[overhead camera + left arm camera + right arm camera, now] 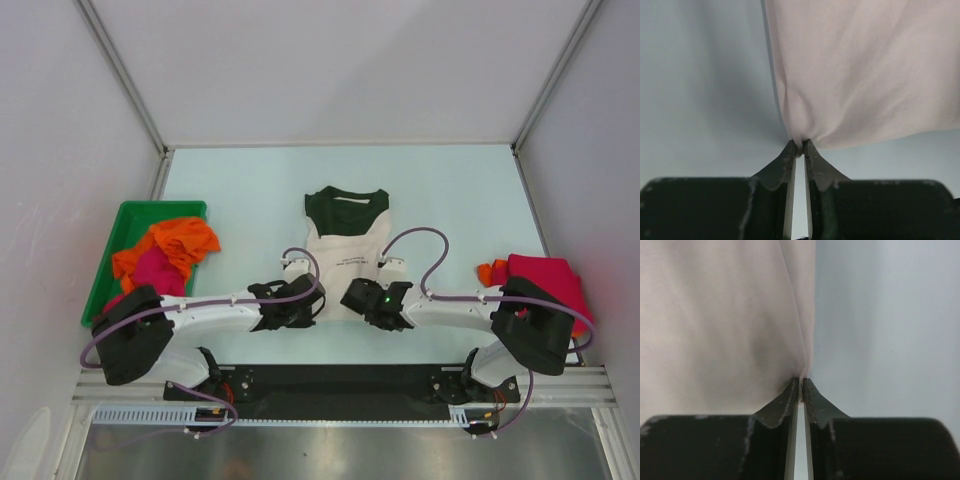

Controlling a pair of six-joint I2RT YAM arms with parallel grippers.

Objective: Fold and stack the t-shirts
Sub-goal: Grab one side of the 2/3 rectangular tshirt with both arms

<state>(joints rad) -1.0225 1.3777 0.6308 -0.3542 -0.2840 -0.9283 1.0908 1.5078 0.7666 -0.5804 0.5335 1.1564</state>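
Note:
The cream t-shirt [345, 250] with dark green collar and sleeves lies in the middle of the table, sleeves folded in, collar away from me. My left gripper [303, 300] is shut on its near left hem corner, whose cream cloth [865, 70] covers the upper right of the left wrist view. My right gripper [362, 297] is shut on the near right hem corner, cream cloth [720, 320] showing in the right wrist view. An orange tee [175, 245] and a magenta-pink tee [152, 268] lie in the bin. A folded crimson tee [545, 280] lies at the right over orange cloth [492, 270].
The green plastic bin [125, 225] stands at the left edge of the table. White enclosure walls and metal posts ring the pale table [450, 190]. Both arms reach inward from the near edge, their cables looping over the shirt's lower part.

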